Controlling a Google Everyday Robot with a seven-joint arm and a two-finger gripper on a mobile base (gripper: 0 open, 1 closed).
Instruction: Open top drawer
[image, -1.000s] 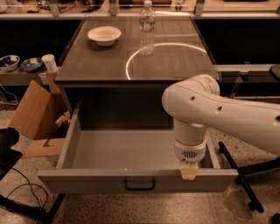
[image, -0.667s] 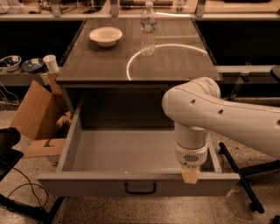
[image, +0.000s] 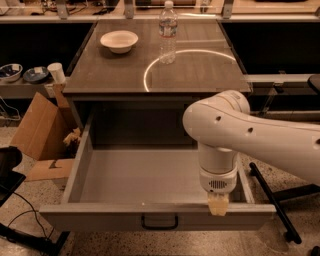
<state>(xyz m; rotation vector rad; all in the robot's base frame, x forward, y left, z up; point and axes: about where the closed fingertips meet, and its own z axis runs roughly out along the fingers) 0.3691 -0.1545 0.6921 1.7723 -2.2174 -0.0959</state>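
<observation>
Top drawer (image: 100, 219) open, gripper (image: 218, 205) at rim

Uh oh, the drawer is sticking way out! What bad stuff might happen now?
1. The top drawer looks almost fully out. The gripper sits at its front edge, right of the handle, and a further pull might drag the drawer off its runners.
2. A jolt could topple the upright water bottle on the cabinet top.
</observation>
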